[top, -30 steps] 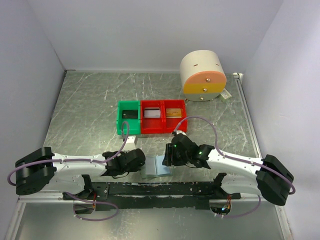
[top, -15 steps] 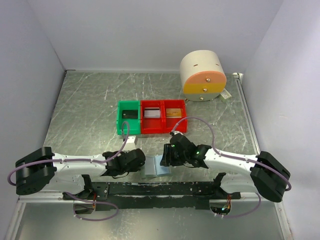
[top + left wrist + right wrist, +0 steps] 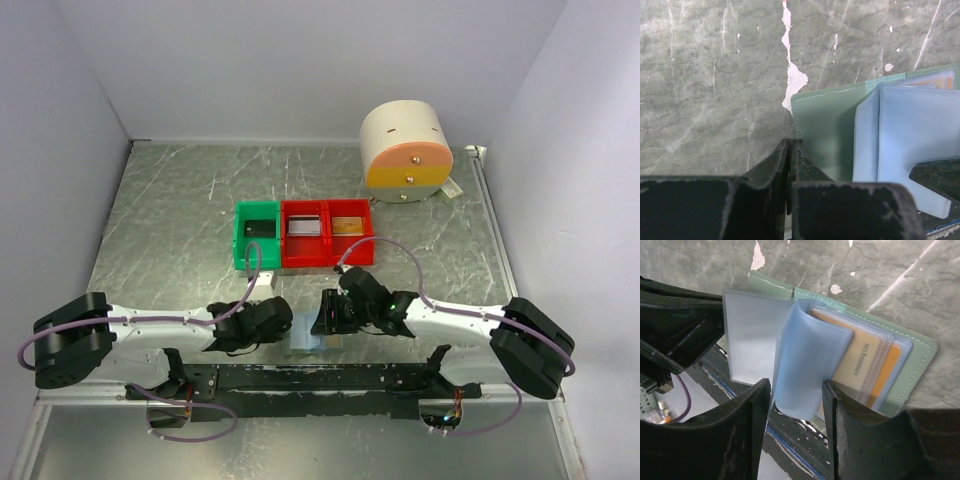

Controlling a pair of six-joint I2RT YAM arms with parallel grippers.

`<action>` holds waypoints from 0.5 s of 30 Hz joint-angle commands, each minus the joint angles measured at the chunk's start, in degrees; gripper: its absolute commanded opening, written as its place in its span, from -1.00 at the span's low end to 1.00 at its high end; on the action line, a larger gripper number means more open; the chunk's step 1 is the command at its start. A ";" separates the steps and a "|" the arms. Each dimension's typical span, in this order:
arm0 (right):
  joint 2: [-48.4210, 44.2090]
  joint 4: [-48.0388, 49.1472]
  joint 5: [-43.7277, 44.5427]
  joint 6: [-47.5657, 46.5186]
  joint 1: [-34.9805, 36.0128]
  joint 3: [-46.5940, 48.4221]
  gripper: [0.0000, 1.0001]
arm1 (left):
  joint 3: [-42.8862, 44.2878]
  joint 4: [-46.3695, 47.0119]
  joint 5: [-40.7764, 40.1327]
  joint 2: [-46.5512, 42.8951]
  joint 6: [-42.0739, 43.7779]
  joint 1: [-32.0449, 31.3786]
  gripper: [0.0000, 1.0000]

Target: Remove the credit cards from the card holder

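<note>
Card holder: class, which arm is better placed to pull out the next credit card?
Probably right: the right gripper straddles a blue sleeve beside the credit cards; the left gripper pins the card holder.

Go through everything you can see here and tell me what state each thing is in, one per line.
Card holder: lying open on the table, one blue sleeve curled up.
Cards: some still tucked in the sleeves.
Left claw: shut on the card holder's green edge.
Right claw: jaws apart, either side of the curled sleeve.
Green bin: holds a dark item.
Red bins: something flat in each.
Round drawer box: drawers shut.
</note>
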 commanded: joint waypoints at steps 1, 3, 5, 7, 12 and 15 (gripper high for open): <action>0.79 3.56 -3.16 1.38 0.04 0.20 -0.08 | 0.65 0.53 0.99 0.85 0.56 -0.05 -0.86; 0.89 3.84 -3.55 1.42 0.12 0.55 -0.08 | 0.45 0.54 0.99 0.60 0.39 -0.05 -0.86; 1.00 4.32 -4.07 1.38 0.04 0.82 -0.08 | 0.07 0.59 0.96 0.28 0.28 -0.02 -0.86; 1.15 5.25 -5.17 1.26 0.12 1.01 -0.08 | -0.26 1.01 0.96 -0.02 0.13 -0.03 -0.86; 2.57 9.26 -7.75 2.18 0.11 1.40 -0.07 | -0.57 1.20 0.96 -0.18 0.04 -0.01 -0.87; 4.66 10.79 -8.85 2.51 0.13 2.09 -0.07 | -0.58 0.96 0.87 -0.18 -0.02 -0.07 -0.87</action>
